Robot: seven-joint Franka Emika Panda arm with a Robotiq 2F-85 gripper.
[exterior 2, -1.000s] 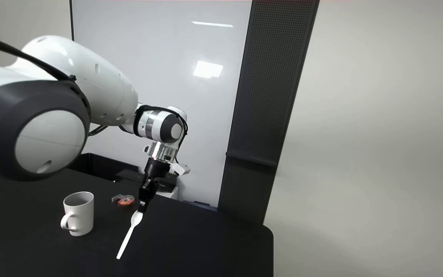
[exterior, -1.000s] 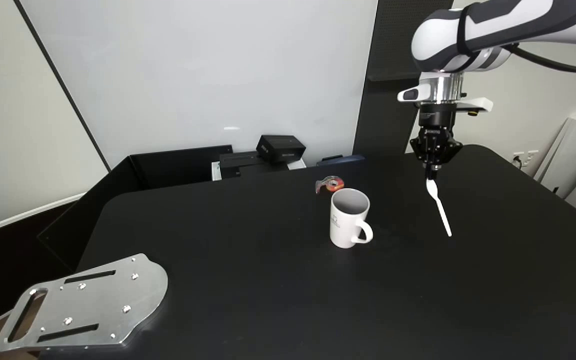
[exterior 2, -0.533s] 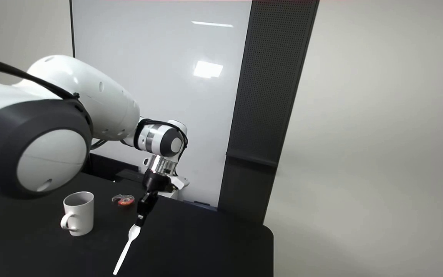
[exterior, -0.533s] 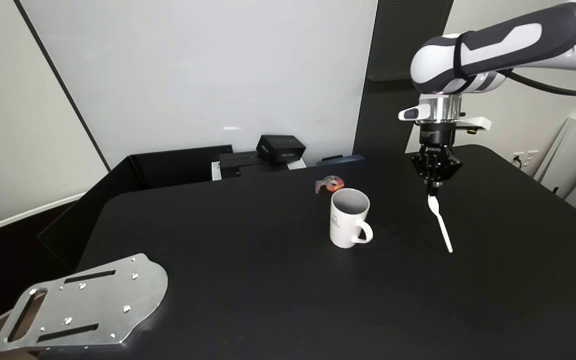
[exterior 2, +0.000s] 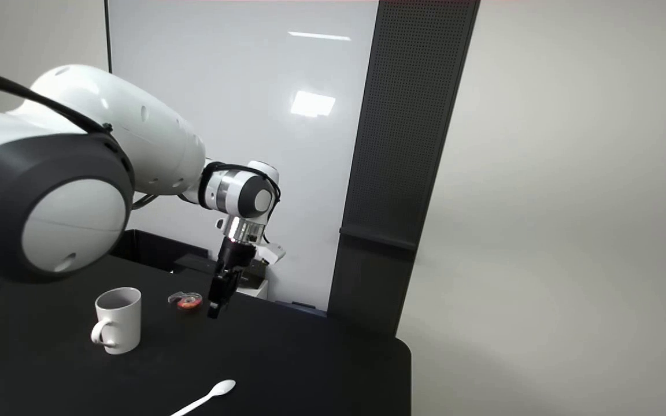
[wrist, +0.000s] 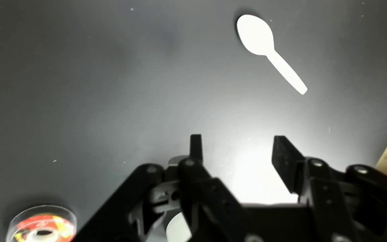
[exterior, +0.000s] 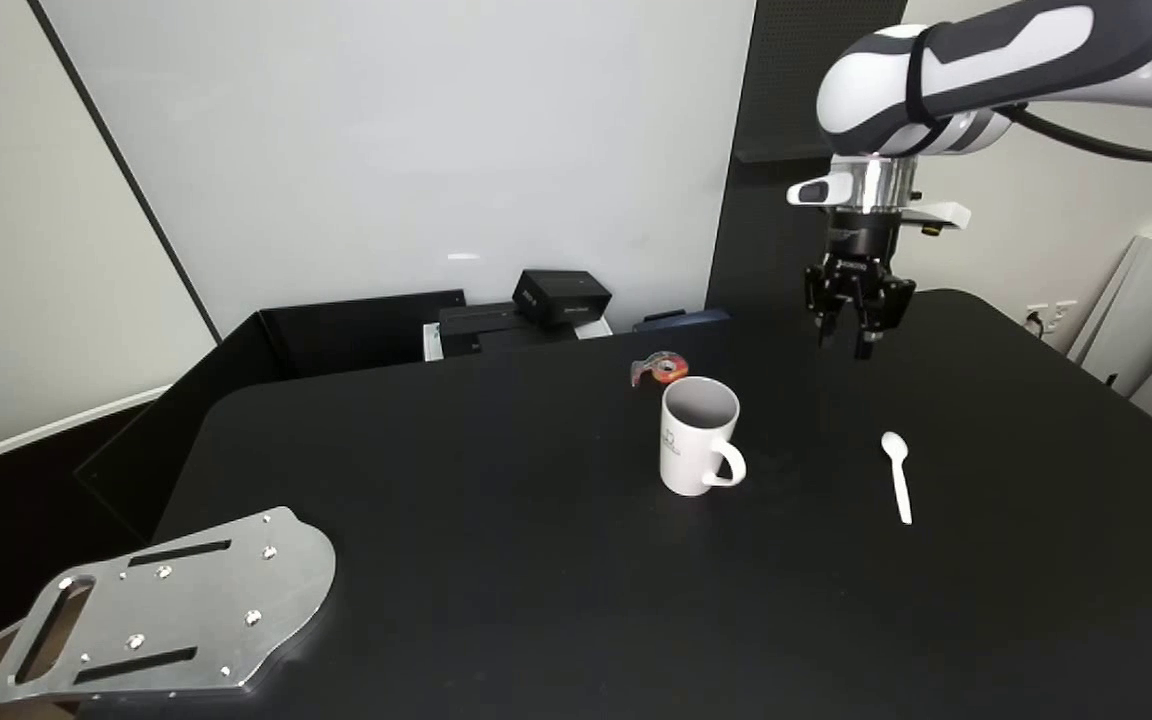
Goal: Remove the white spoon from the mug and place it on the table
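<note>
The white spoon [exterior: 898, 475] lies flat on the black table [exterior: 536, 610], to the right of the mug in an exterior view. The wrist view shows the whole spoon [wrist: 255, 35], bowl and handle, ahead of the fingertips. In an exterior view the lower frame edge cuts off the handle end of the spoon [exterior 2: 223, 387]. The white mug [exterior: 686, 460] stands upright, and no spoon shows in it; the mug [exterior 2: 126, 329] appears in both exterior views. My gripper [exterior: 844, 343] hangs above the table, apart from the spoon. Its fingertips stand apart, and the gripper [wrist: 238, 136] holds nothing.
A tape dispenser [exterior: 668, 368] sits just behind the mug. At the front left rests a grey metal plate [exterior: 196, 600] with holes. A black box [exterior: 561, 297] and an open black bin [exterior: 356, 335] are at the table's back edge, before the white wall panel.
The gripper first came down with the spoon's bowl between its shut fingers. Since then it has opened, let go of the spoon and risen; the spoon now lies on the table.
</note>
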